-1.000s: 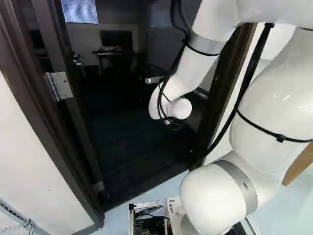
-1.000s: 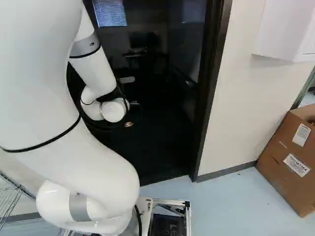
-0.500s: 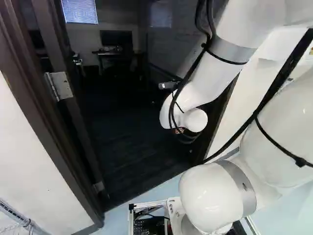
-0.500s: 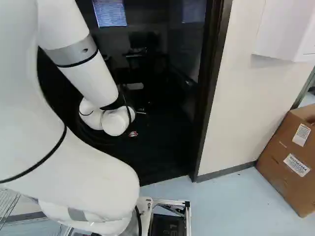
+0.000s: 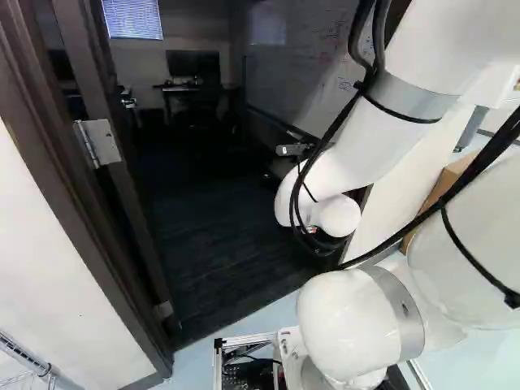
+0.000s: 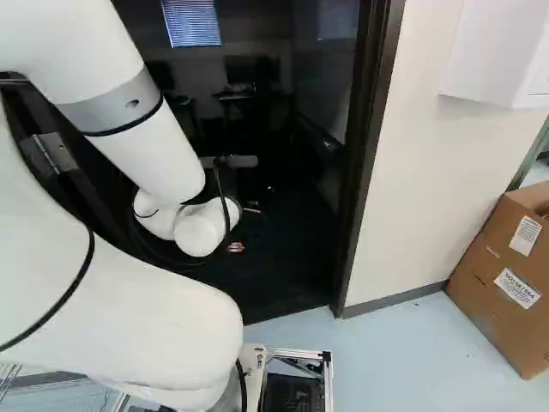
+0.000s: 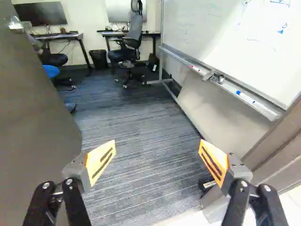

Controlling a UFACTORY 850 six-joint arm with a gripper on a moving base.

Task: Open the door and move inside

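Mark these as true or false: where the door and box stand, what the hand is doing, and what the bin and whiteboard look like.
1. The door stands open. True.
2. The hand is gripping the door handle. False: the hand is open, with nothing between its fingers, and the handle is away from it.
3. The cardboard box is inside the room beyond the doorway. False: it stands outside, by the wall.
4. A tray with markers runs along the whiteboard's lower edge. True.
5. The black bin is on a desk. False: it stands on the floor.
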